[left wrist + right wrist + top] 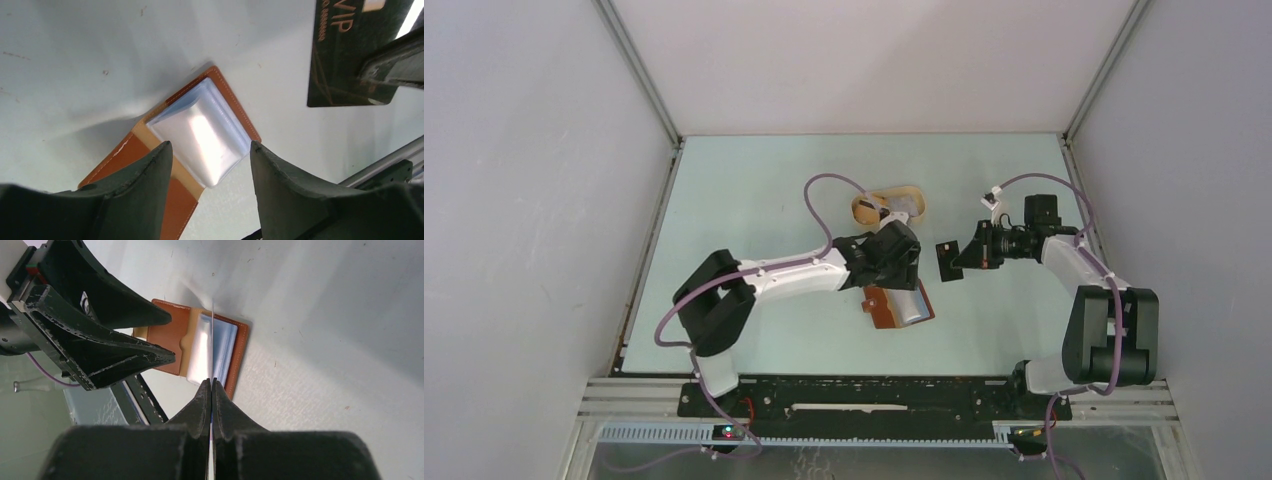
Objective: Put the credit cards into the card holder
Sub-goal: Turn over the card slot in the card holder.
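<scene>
My right gripper (212,384) is clenched on a black plastic credit card with gold VIP lettering (345,60), held off the pale green worktop (754,200), right of centre. My left gripper (210,150) is spread, gripping nothing, straddling the reddish-brown leather card holder (167,340). The holder lies open mid-worktop, toward the near edge, clear sleeves (205,135) up. Can't tell if my left tips touch it. Step: insertion approach, I reckon. Next: align the card edge with a sleeve mouth while left steadies the holder. Tan oval tray (894,203) sits toward the far edge.
</scene>
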